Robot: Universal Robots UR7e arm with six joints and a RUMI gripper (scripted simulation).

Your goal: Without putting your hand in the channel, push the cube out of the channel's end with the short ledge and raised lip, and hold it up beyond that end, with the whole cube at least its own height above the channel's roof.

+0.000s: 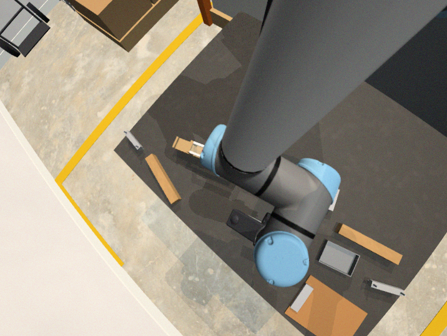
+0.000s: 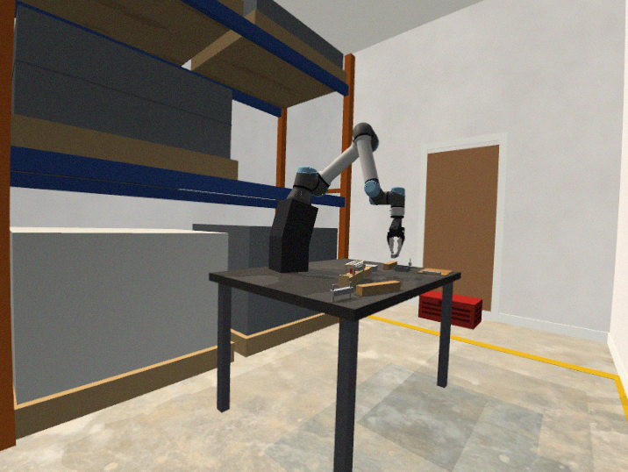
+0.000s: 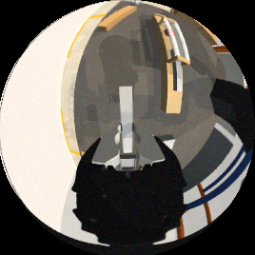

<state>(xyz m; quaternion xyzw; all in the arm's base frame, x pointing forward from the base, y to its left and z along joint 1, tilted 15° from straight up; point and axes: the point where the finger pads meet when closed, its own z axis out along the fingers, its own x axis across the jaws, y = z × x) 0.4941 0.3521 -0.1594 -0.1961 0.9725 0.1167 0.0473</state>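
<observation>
The wooden channel (image 1: 183,145) (image 2: 360,276) (image 3: 174,102) has pale roof rails. In the top view its short ledge with a raised lip is at the left end, and the arm hides its other end. The red cube (image 2: 351,270) (image 3: 167,32) is inside, under the rails, towards the lipped end. My gripper (image 2: 395,253) (image 3: 127,124) is shut on a light grey bar (image 3: 126,102), which sticks out ahead of the fingers in the wrist view. The gripper is above the table, to the side of the channel and clear of it.
Wooden bars (image 1: 163,178) (image 1: 370,243) lie on both sides. A grey tray (image 1: 338,256), an orange board (image 1: 334,303) with a grey strip (image 1: 301,298), and small metal brackets (image 1: 133,140) (image 1: 386,288) are near the table's edges. A white piece (image 1: 334,200) shows beside the wrist.
</observation>
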